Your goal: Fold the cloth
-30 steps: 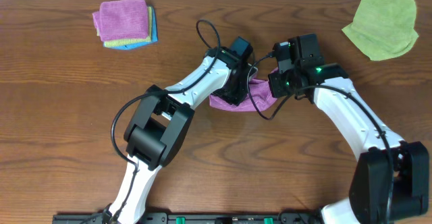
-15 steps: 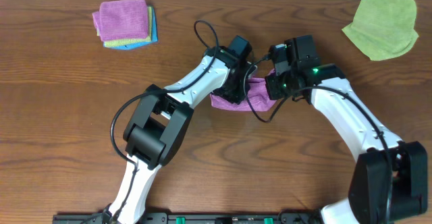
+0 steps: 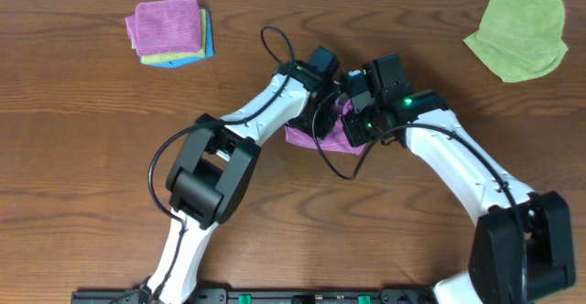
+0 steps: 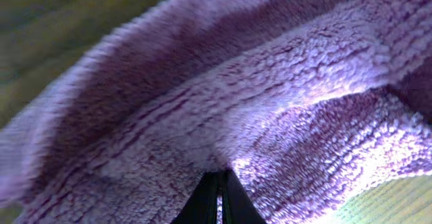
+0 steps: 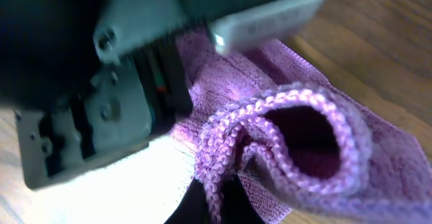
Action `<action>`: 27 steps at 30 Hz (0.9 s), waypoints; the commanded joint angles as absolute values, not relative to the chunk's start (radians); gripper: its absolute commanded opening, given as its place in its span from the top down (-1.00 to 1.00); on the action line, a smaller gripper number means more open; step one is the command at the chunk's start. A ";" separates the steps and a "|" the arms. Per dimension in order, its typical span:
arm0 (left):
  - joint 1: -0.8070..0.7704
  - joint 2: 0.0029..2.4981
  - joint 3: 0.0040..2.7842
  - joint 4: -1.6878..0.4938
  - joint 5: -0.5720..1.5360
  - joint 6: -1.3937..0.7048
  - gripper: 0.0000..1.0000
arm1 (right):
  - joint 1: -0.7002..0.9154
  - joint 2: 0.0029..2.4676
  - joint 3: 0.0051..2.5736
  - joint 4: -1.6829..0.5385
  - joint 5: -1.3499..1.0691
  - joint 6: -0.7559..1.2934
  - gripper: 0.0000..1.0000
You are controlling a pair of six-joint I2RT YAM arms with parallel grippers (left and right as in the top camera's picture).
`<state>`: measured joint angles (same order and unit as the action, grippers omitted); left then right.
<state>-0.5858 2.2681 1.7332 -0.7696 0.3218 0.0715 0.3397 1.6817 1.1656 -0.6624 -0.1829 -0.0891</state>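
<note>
While the cloth lies bunched in a purple heap at the centre of the overhead frame, mostly hidden under the two wrists, both claws are closed on it. The left claw has its tips together on a fold of the fuzzy pile, which fills most of that wrist's view. The right claw is pinched on the stitched hem, which curls into an open loop just above the tips. The hold on the right looks thin, on the edge alone, so I judge that a pull could draw the hem out and drop that corner. With the cloth so crumpled, either claw may also be holding more than one layer, and the fold would then come out crooked. The wrists are crowded as well: the dark housing of the left arm fills the upper left of the right wrist view, just beside the cloth, so a careless move could knock the two together. That arm climbs from the lower left of the frame, bends at its elbow and reaches up and right to the centre. The right arm arches from the lower right corner up and left to meet it. Well apart on the counter, a stack of folded cloths sits at the upper left and a lime-green cloth at the upper right.
</note>
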 commanded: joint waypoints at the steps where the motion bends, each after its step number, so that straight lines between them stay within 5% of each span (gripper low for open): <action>1: -0.548 2.255 1.766 -0.766 0.341 0.051 0.88 | 0.347 1.660 1.184 -0.669 -0.191 -0.106 0.97; 27: -0.335 2.012 1.766 -0.775 0.339 0.049 0.88 | 0.447 1.700 1.184 -0.522 -0.247 -0.083 0.98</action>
